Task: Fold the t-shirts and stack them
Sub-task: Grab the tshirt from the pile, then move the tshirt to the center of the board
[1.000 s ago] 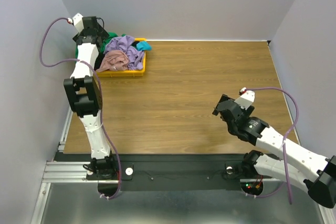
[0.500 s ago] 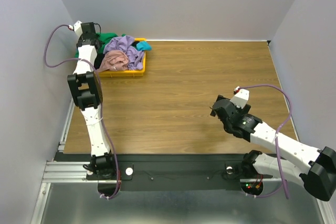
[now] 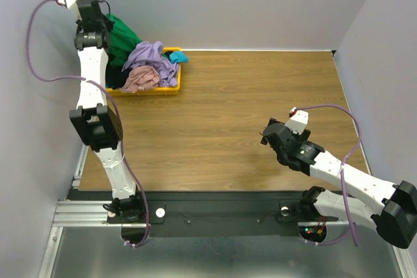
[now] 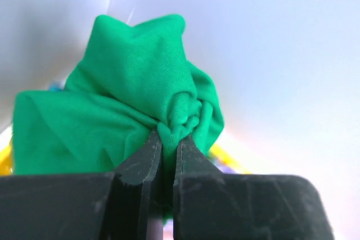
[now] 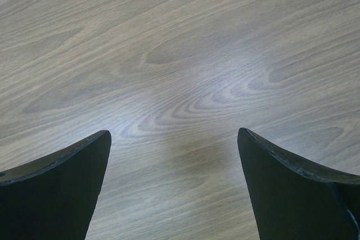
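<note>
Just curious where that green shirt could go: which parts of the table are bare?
The wide wood table from the tray to the right wall is bare, apart from the open right gripper near the front right. Only the far left corner is crowded: the tray's shirt pile, and the left gripper pinching the green shirt above it.

1. I see a plain bright green t-shirt [image 4: 124, 94] in the middle of my left wrist view.
2. The left gripper [image 4: 167, 139] at the bottom there is black.
3. At the upper left of my top view, the tray [image 3: 156, 92] is yellow.
4. In it I see a lavender t-shirt [image 3: 153, 53], a dusty pink t-shirt [image 3: 139, 80] and a teal t-shirt [image 3: 177, 57].
5. The table [image 3: 260, 96] is brown with wavy wood lines.
6. The right arm [image 3: 352, 183] is white and black.
</note>
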### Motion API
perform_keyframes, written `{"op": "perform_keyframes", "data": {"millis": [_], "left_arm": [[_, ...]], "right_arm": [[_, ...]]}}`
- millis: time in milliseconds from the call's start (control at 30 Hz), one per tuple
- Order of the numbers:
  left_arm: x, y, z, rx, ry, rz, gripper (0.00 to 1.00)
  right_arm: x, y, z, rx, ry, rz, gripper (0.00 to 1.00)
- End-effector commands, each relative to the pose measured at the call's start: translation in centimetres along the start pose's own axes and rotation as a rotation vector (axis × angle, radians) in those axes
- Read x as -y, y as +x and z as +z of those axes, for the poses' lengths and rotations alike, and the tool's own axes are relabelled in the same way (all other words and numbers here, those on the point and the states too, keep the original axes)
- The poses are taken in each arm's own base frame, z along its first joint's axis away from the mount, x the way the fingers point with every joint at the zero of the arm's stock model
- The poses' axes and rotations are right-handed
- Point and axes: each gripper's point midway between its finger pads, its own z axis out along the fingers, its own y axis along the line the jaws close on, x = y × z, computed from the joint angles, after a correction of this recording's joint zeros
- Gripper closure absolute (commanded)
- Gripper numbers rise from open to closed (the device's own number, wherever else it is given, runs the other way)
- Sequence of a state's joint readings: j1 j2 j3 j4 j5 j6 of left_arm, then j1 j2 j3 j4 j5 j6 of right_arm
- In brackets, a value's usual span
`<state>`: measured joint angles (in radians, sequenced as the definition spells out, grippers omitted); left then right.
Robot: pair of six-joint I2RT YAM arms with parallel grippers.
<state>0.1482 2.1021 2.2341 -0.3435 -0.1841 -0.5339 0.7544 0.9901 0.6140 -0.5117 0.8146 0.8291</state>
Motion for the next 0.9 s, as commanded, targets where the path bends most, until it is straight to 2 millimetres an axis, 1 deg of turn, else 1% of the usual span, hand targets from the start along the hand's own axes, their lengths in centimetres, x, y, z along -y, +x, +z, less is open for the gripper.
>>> {"op": "perform_keyframes", "data": {"millis": [0, 33, 100, 133, 200, 233, 267, 300, 367, 400, 433, 467, 500, 533, 567, 600, 633, 667, 700, 733, 767, 800, 833, 867], "left_arm": [[5.9, -15.0, -11.8, 0.352, 0.196, -0.103, 1.0], [6.5, -16.5, -14.0, 0.383, 0.228, -0.118, 1.0], [7.5, -17.8, -16.5, 0.414, 0.272, -0.119, 1.0], [8.1, -19.2, -18.9, 0.454, 0.296, -0.125, 1.0], [8.8, -20.3, -21.3, 0.494, 0.313, -0.119, 1.0], [9.6, -21.3, -23.9, 0.537, 0.337, -0.131, 1.0], [9.9, -21.8, -25.0, 0.558, 0.343, -0.131, 1.0], [10.1, -22.6, -26.7, 0.587, 0.355, -0.135, 1.0], [11.1, -22.9, -28.5, 0.599, 0.395, -0.151, 1.0], [12.1, -22.8, -30.1, 0.596, 0.44, -0.15, 1.0], [11.9, -23.1, -30.8, 0.607, 0.445, -0.149, 1.0], [13.8, -21.8, -32.0, 0.57, 0.512, -0.138, 1.0], [14.2, -21.7, -34.0, 0.567, 0.55, -0.141, 1.0], [14.8, -19.9, -33.9, 0.525, 0.571, -0.117, 1.0], [16.6, -18.0, -35.4, 0.48, 0.642, -0.109, 1.0], [17.2, -17.0, -36.4, 0.452, 0.684, -0.105, 1.0], [17.5, -16.9, -38.8, 0.451, 0.744, -0.12, 1.0], [19.1, -13.4, -39.1, 0.362, 0.809, -0.101, 1.0], [19.4, -11.7, -40.2, 0.319, 0.847, -0.102, 1.0], [19.9, -10.6, -41.1, 0.285, 0.878, -0.114, 1.0], [21.1, -8.7, -43.5, 0.227, 0.948, -0.127, 1.0], [20.9, -8.0, -42.6, 0.217, 0.919, -0.129, 1.0], [21.3, -5.2, -42.7, 0.167, 0.881, -0.145, 1.0], [21.6, -3.5, -43.0, 0.13, 0.871, -0.153, 1.0]], "right_arm": [[-1.4, -2.2, -0.4, 0.049, -0.031, 0.049, 0.0], [-1.4, -2.2, -0.5, 0.049, -0.032, 0.049, 0.0], [-1.5, -2.2, -0.5, 0.05, -0.036, 0.05, 0.0], [-1.5, -2.3, -0.6, 0.05, -0.037, 0.051, 0.0], [-1.6, -2.3, -0.7, 0.047, -0.047, 0.059, 0.0], [-1.8, -2.3, -0.8, 0.044, -0.054, 0.058, 0.0], [-1.8, -2.4, -0.8, 0.042, -0.06, 0.06, 0.0], [-2.0, -2.4, -1.0, 0.039, -0.073, 0.067, 0.0], [-2.0, -2.5, -1.1, 0.04, -0.081, 0.071, 0.0], [-2.0, -2.8, -1.3, 0.045, -0.091, 0.077, 0.0], [-2.1, -2.9, -1.5, 0.047, -0.096, 0.081, 0.0], [-2.2, -3.2, -1.6, 0.049, -0.106, 0.088, 0.0], [-2.4, -3.7, -2.0, 0.054, -0.126, 0.105, 0.0], [-2.6, -3.8, -2.2, 0.055, -0.138, 0.114, 0.0], [-2.7, -4.0, -2.5, 0.054, -0.154, 0.126, 0.0], [-2.8, -4.2, -2.7, 0.057, -0.161, 0.131, 0.0], [-2.9, -4.4, -2.9, 0.057, -0.174, 0.145, 0.0], [-3.1, -4.8, -3.4, 0.054, -0.203, 0.16, 0.0], [-3.4, -5.1, -3.9, 0.055, -0.226, 0.17, 0.0], [-3.5, -5.7, -4.5, 0.063, -0.254, 0.187, 0.0], [-3.8, -5.9, -5.0, 0.058, -0.286, 0.192, 0.0], [-3.7, -6.2, -5.3, 0.064, -0.298, 0.205, 0.0], [-3.7, -6.5, -5.6, 0.067, -0.308, 0.215, 0.0], [-3.5, -6.8, -5.9, 0.075, -0.317, 0.234, 0.0]]}}
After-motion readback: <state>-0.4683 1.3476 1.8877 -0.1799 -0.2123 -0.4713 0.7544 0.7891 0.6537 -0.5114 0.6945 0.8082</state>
